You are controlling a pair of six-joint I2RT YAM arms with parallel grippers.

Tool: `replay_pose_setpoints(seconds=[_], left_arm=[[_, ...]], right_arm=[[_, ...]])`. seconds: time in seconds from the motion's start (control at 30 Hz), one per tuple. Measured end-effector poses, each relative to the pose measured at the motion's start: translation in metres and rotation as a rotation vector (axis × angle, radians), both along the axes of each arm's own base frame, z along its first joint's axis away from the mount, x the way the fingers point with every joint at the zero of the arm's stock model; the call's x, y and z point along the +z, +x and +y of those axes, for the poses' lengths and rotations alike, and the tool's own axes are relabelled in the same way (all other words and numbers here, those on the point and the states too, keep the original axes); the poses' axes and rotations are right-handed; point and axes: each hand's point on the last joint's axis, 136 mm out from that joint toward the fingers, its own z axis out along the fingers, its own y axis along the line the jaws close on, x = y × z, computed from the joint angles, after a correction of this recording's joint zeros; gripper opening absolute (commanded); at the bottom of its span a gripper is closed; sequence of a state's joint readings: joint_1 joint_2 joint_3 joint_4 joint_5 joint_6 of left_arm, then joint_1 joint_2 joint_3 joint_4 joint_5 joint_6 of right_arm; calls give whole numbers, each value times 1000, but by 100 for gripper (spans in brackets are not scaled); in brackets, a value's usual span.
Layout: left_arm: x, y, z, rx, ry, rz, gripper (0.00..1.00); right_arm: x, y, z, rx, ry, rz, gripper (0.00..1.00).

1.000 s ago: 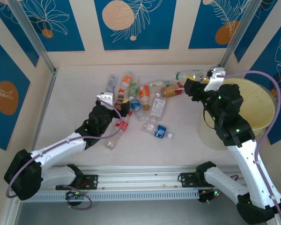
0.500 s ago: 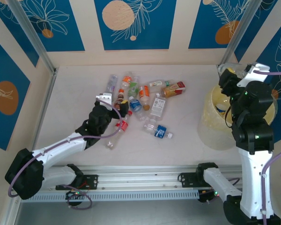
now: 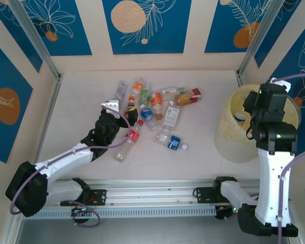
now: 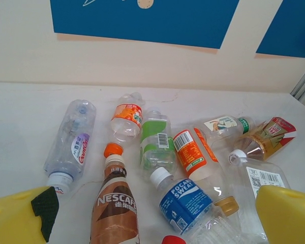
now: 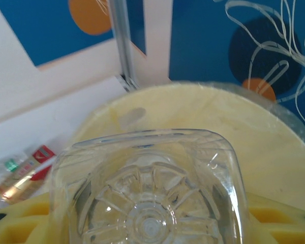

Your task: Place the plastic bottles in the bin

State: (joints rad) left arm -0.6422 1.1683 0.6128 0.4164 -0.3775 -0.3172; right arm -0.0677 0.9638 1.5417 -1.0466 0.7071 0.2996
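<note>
Left tool point(image 4: 155, 211): fingers spread wide, gripping nothing, well above the tabletop point(image 4: 20, 117).
Between its fingers: a brown Nescafe bottle point(image 4: 114, 208) and a blue Pocari Sweat bottle point(image 4: 185, 201) lie side by side, their caps pointing away from the tool.
Just ahead of it: a green-labelled bottle point(image 4: 156, 142) and an orange-labelled bottle point(image 4: 127, 119), with a clear purple-labelled bottle point(image 4: 71, 145) off to the left.
Plastic bottles point(image 3: 171, 115): a loose heap on the tabletop in front of the left tool, well apart from the right tool.
Right tool point(image 5: 152, 229): pinching a clear bottle point(image 5: 147, 198) between its yellow fingers point(image 5: 282, 218). The bottle's ribbed base faces the wrist camera.
Bin point(image 3: 227, 137): directly under the right tool. Its pale yellow inside shows beyond the held bottle.
Inside the bin: a blue-labelled bottle point(image 3: 239, 118) near the wall.
</note>
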Motion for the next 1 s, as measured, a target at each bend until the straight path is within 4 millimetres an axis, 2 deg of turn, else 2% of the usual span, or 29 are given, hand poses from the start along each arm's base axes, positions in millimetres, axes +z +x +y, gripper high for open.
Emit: replay_pose_setpoints(seconds=[0.13, 0.3, 0.37, 0.47, 0.57, 0.63, 0.8, 0.93, 1.0], left_arm=[[-5, 0, 4, 8, 14, 19, 100], [-9, 2, 8, 22, 7, 37, 100], [-10, 3, 11, 33, 1, 43, 100], [-12, 5, 16, 53, -14, 57, 100], [-15, 6, 21, 72, -29, 71, 100], [-17, 7, 25, 84, -39, 85, 100], [-29, 6, 33, 114, -50, 138, 100], [-34, 6, 43, 153, -76, 172, 100], [-34, 7, 48, 174, -100, 177, 100]], right_arm=[[-24, 0, -10, -47, 49, 88, 4], [-46, 0, -11, -66, 91, 156, 9], [-59, -1, -11, -71, 106, 195, 13], [-82, 0, -12, -80, 137, 264, 28], [-99, 8, -10, -69, 180, 318, 49], [-107, 14, -7, -54, 208, 339, 56], [-108, 28, -3, -35, 247, 306, 74], [-94, 32, -1, -19, 246, 225, 87], [-86, 30, -1, -15, 240, 183, 90]])
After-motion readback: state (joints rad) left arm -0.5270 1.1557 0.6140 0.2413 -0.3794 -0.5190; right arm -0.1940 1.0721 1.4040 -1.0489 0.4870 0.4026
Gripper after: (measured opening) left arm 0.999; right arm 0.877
